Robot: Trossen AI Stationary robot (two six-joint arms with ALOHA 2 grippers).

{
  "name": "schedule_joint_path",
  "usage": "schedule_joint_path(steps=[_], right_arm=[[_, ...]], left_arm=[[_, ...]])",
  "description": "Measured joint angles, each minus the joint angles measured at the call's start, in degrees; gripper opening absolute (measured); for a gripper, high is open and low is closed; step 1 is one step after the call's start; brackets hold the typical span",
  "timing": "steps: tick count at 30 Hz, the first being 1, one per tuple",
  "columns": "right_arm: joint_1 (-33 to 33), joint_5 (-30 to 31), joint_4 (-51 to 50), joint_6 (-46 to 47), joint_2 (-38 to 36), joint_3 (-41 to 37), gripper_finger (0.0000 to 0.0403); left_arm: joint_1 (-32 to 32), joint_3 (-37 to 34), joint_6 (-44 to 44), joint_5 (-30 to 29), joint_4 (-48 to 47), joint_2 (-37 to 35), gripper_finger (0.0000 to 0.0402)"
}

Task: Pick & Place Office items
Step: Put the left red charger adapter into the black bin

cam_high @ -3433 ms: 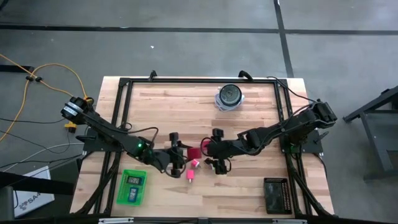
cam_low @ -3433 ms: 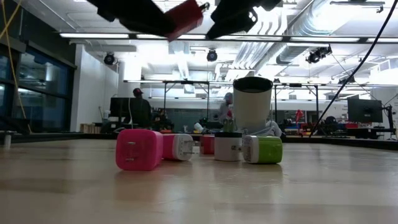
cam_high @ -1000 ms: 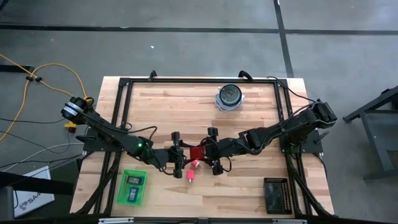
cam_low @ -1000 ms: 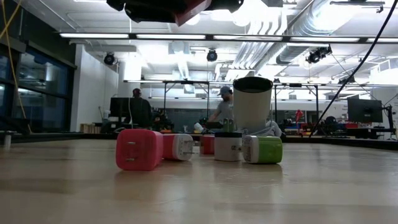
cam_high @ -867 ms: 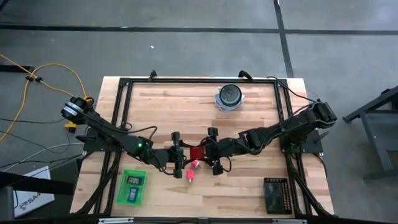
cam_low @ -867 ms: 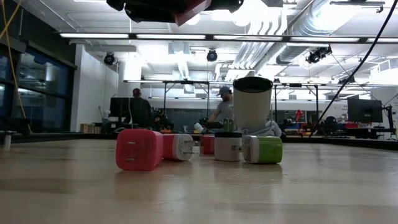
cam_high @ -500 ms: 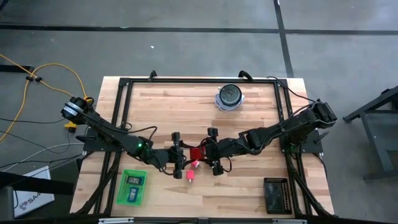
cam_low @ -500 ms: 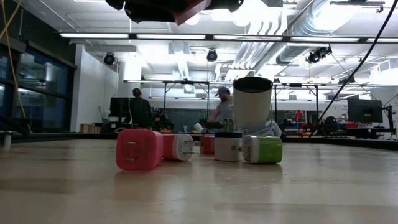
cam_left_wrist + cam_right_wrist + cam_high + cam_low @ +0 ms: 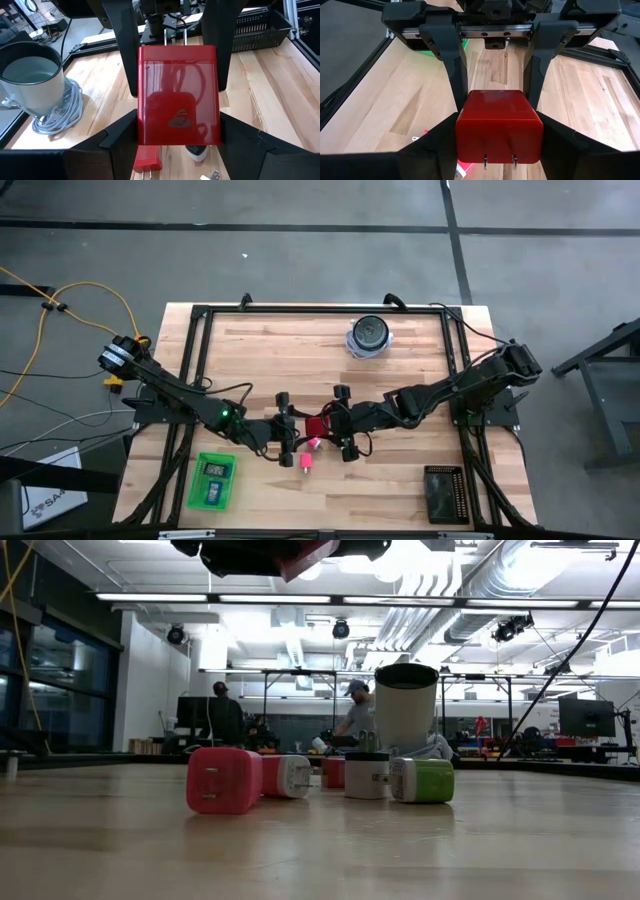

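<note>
Red charger block hangs mid-air over the table's centre, pinched from both sides at once. Going left to right in the high view: green tray near the front left edge with two small items in it; left gripper clamped on the block's left side; small pink and red plugs lying on the wood just below the block; right gripper clamped on its right side; black tray at front right. Left wrist view shows the block seated between its own fingers, with the right gripper's fingers pressed on its sides and the prongs pointing toward the right gripper. Low view: pink, white and green plugs sit on the table.
</note>
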Motion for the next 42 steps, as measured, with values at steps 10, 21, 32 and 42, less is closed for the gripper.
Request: schedule_joint_path(steps=[10,21,32,42], right_arm=[[0.0,0.0,0.0,0.0,0.0,-0.01,0.0202],[0.04,-0.02,-1.06,0.49,0.0,0.0,0.0201],[0.04,0.61,-6.69,3.7,0.0,0.0,0.0201],[0.49,3.01,-17.62,12.27,-3.03,0.0,0.0201]], left_arm=[[0.02,0.0,1.53,0.0,-0.24,0.02,0.0247],[0.02,0.0,1.71,0.0,-0.09,0.07,0.0316],[0.0,0.0,3.38,0.0,0.66,0.07,0.0317],[0.02,0.0,3.37,0.0,0.63,0.07,0.0317]])
